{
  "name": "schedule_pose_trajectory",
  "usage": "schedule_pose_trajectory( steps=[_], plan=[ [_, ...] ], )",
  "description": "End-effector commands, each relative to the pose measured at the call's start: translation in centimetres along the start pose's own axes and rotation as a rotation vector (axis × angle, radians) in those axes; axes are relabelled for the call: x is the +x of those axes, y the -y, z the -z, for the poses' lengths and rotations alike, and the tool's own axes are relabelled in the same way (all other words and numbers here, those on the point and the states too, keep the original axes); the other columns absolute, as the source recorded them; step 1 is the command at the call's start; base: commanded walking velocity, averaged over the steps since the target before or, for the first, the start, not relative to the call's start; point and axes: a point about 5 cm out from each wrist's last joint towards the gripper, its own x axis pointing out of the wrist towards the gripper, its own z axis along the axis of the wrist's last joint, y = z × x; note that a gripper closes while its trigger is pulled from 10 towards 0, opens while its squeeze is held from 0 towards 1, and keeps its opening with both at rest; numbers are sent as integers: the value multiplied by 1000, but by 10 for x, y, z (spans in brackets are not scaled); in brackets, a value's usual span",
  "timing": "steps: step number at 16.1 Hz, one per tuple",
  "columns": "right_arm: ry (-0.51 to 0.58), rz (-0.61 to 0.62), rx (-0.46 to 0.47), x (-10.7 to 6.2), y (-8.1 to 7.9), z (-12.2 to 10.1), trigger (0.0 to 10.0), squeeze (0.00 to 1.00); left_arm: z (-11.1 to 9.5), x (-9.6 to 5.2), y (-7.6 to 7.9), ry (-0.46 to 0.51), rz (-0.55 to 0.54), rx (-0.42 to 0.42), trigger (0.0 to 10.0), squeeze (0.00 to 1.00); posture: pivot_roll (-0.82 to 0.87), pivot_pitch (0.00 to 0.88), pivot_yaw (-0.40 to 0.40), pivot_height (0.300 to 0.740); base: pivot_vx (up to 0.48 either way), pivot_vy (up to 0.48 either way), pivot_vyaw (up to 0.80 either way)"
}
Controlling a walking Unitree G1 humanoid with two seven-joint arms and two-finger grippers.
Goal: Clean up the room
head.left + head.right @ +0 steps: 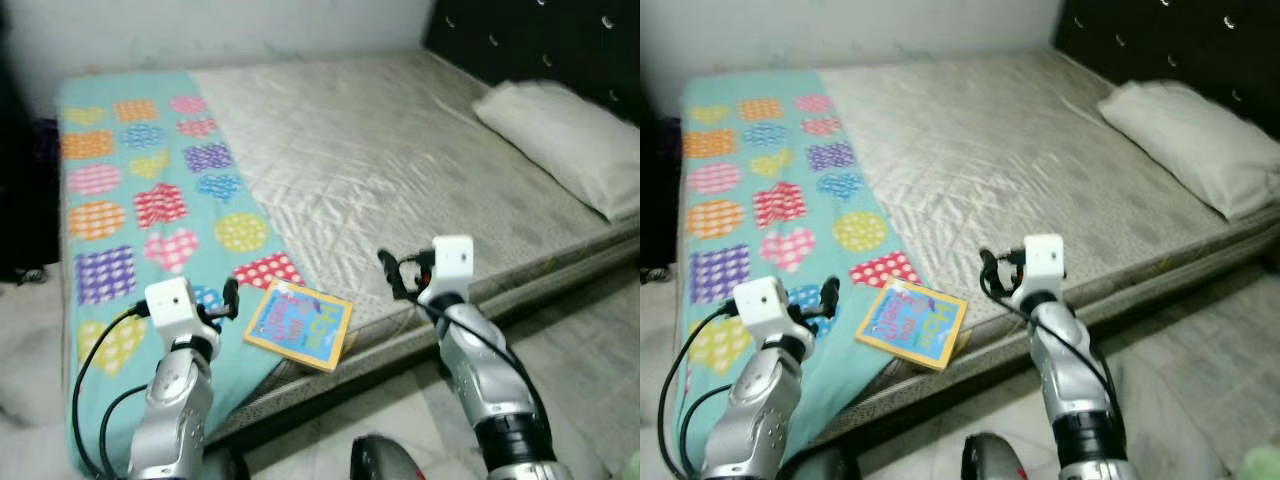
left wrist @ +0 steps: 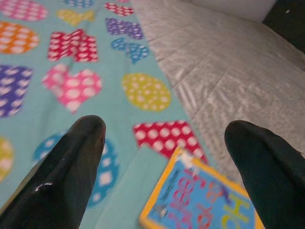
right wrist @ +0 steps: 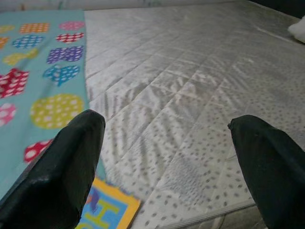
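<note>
Left claw (image 1: 232, 297), fingers spread wide and gripping nothing, hangs over the near corner of the bed, just beside the book; right claw (image 1: 392, 274), likewise spread and empty, hangs over the bed's near edge on the book's other side.

Bed (image 1: 400, 150): a large mattress with a quilted silver-grey cover, running from the near edge back to a pale wall.

Headboard (image 1: 540, 40): dark and button-tufted, standing along the bed's right end.

Blanket (image 1: 130, 200): turquoise, printed with dotted hearts, circles and squares in orange, pink, red, purple, yellow and blue; it covers the left part of the bed and drapes over the near edge.

Pillow (image 1: 565, 140): white, lying at the right end of the bed, against the headboard.

Floor (image 1: 590, 350): pale tiles in front of the bed.

Book (image 1: 299, 323): thin, with a yellow border and a blue cover bearing coloured lettering; it lies flat at the near edge of the bed, partly on the blanket's edge, between the two claws and touched by neither.
</note>
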Motion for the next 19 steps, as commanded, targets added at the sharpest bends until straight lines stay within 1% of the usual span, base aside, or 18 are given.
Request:
schedule_pose_trajectory(
  steps=[1, 4, 11, 14, 16, 17, 18, 19],
  plan=[
    [17, 2, 7, 1, 1, -4, 10000, 0, 1, 0, 1, -4, 5, 7, 10000, 0, -107, 0, -44, 713, 0, 0, -400],
    [17, 1, 9, 1, 1, -3, 10000, 0, 1, 0, 1, -2, 5, 9, 10000, 0, -105, 0, -45, 740, 0, 0, 0],
    [24, 0, 5, 3, 0, -4, 10000, 0, 1, 2, 0, 13, -10, 27, 10000, 0, -99, 0, -37, 740, 0, 0, 0],
    [25, 7, 9, 1, 2, -2, 10000, 0, -3, 0, -9, 33, -39, 51, 10000, 0, -91, 0, -29, 740, 0, 0, 0],
    [14, 4, 9, -1, 0, 3, 10000, 0, -3, 0, -11, 37, -43, 51, 10000, 0, -90, 0, -26, 740, 0, 0, 0],
    [7, 0, 3, -3, -3, 6, 10000, 0, -3, -1, -13, 54, -48, 79, 10000, 0, -91, 0, -25, 740, 0, 0, 0],
    [34, -11, 13, -5, -3, 4, 10000, 0, -4, -2, -17, 72, -59, 116, 10000, 0, -92, 0, -24, 740, 0, 0, 0],
    [50, -7, 2, -8, -1, 2, 10000, 0, -6, -4, -20, 87, -54, 137, 10000, 0, -90, 0, -24, 740, 0, 0, 0]
  ],
)
